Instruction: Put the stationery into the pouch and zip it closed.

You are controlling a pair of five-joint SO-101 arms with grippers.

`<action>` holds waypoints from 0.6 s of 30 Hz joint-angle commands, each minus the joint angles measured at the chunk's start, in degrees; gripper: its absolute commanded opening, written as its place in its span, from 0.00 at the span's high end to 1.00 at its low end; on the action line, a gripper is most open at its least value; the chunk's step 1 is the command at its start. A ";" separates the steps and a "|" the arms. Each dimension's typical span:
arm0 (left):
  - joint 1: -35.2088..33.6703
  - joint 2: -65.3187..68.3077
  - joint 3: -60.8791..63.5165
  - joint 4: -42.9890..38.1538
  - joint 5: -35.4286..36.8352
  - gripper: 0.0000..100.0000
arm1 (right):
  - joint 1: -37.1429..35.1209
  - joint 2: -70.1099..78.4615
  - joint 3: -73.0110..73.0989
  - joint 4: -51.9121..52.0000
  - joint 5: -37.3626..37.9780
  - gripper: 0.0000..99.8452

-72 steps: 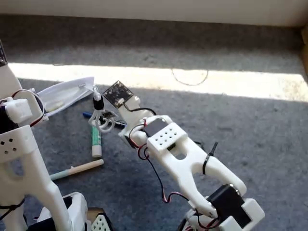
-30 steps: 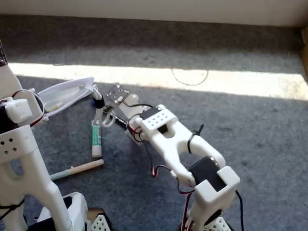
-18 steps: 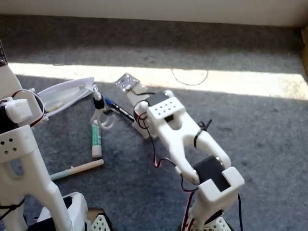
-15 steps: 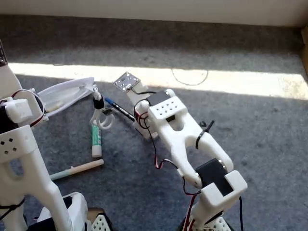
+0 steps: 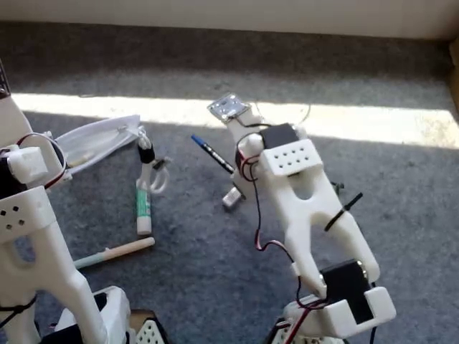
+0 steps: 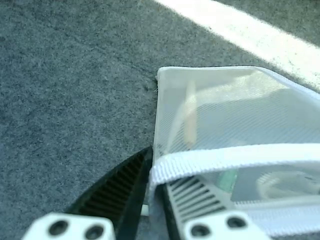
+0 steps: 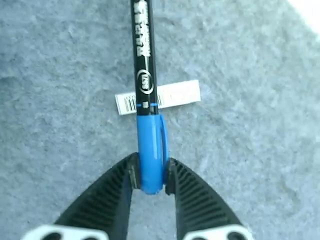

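A blue-capped black pen [image 7: 145, 75] is clamped at its cap by my right gripper [image 7: 151, 176], which is shut on it. In the high view the pen [image 5: 210, 153] hangs tilted above the carpet, its far end toward the pouch. The white mesh pouch [image 5: 97, 140] lies at the left, and my left gripper [image 6: 150, 156] is shut on its zip edge [image 6: 225, 157]. A cream stick [image 6: 190, 120] shows through the mesh. A green glue stick [image 5: 143, 204], a cream pen [image 5: 118, 252] and a white looped item with a black end [image 5: 150, 170] lie on the carpet near the pouch.
A small white labelled eraser [image 5: 231, 197] lies on the grey carpet under the right gripper, seen also below the pen [image 7: 175, 94]. A bright sunlit strip [image 5: 373, 125] crosses the carpet at the back. The left arm's white body [image 5: 36, 236] stands at the front left.
The right gripper closed on the pen beside the glue stick, lifted it and carried it right, away from the pouch, uncovering the eraser. The left arm and pouch have kept still.
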 commanded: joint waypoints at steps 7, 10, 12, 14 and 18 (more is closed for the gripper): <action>-0.84 -1.27 -0.48 -0.26 0.18 0.99 | 2.95 -14.20 14.29 -0.04 5.89 1.00; -0.84 -1.27 -0.48 -0.26 0.18 0.99 | 3.38 -18.86 21.32 -4.09 5.89 1.00; -0.75 -1.27 -0.40 -0.26 0.18 0.99 | 4.09 -20.79 24.57 -6.20 5.89 1.00; -0.75 -1.27 -0.40 -0.26 0.18 0.99 | 5.76 -22.11 27.12 -8.13 5.89 1.00; -0.75 -1.27 -0.40 -0.26 0.18 0.99 | 9.80 -22.46 29.41 -9.36 5.89 1.00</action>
